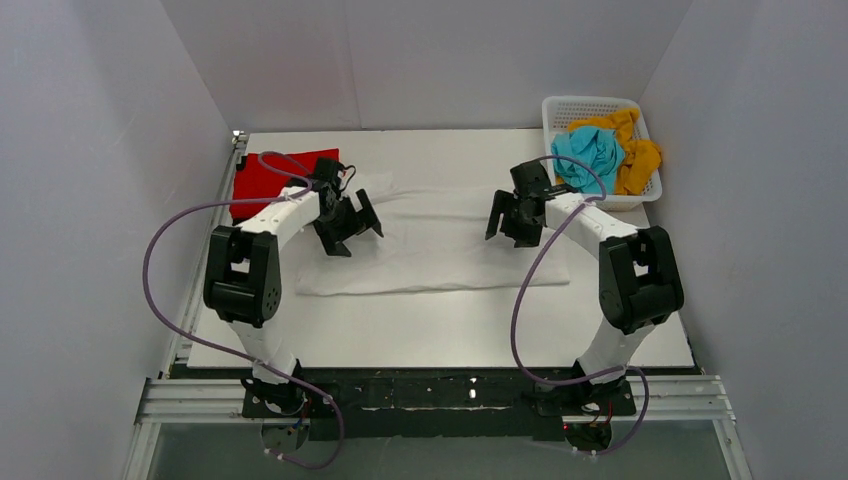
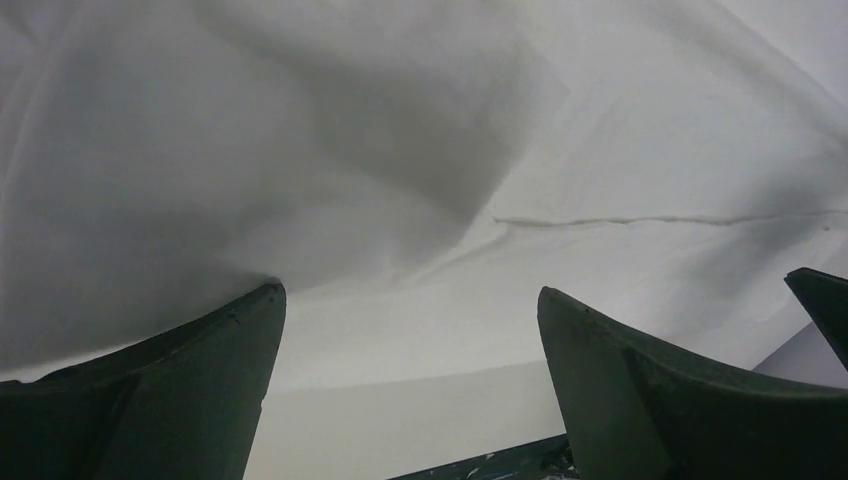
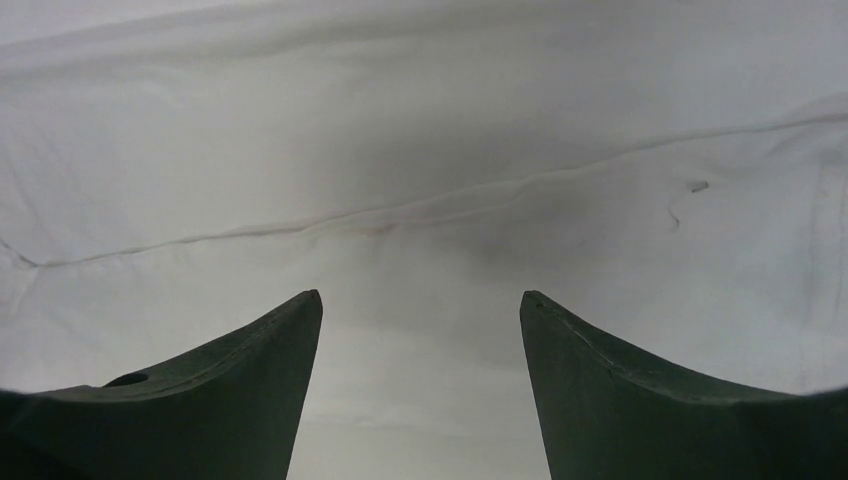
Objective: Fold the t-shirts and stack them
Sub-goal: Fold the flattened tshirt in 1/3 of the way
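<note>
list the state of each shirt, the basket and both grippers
white fabric t-shirt: laid out flat, wrinkled
red fabric t-shirt: folded, far left
teal-blue fabric t-shirt: crumpled in basket
mustard-orange fabric t-shirt: crumpled in basket
white plastic lattice basket: upright, holds two shirts
left gripper: open, above white shirt
right gripper: open, above white shirt

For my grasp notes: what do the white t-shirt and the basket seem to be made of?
White t-shirt: soft matte fabric, likely cotton; it creases and shows a stitched seam. Basket: probably rigid white plastic, with a moulded lattice wall.
</note>
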Controlling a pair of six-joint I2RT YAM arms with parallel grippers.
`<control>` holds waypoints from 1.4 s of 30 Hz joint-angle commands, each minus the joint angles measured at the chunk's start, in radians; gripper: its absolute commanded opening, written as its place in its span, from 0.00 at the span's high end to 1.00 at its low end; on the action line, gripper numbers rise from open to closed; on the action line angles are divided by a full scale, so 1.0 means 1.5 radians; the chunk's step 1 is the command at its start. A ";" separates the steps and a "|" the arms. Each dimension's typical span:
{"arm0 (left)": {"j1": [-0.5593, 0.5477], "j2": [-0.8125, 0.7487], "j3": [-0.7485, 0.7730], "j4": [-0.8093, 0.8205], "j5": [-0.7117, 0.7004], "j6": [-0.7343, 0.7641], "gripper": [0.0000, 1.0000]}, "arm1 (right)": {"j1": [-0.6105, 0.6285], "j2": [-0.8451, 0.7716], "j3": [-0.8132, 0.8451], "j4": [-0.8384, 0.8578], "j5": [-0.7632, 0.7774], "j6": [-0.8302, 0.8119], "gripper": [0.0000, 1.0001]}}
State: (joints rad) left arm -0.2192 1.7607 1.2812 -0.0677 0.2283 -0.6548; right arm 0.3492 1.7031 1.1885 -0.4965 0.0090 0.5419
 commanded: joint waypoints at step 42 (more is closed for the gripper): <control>-0.089 -0.181 -0.284 -0.151 -0.060 -0.060 0.02 | 0.012 -0.311 -0.387 -0.142 -0.119 0.189 0.20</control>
State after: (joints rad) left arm -0.3492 1.4872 0.8452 -0.1455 0.1387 -0.7509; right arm 0.3614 1.2652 0.6243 -0.6468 -0.1955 0.7921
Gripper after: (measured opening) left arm 0.981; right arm 0.797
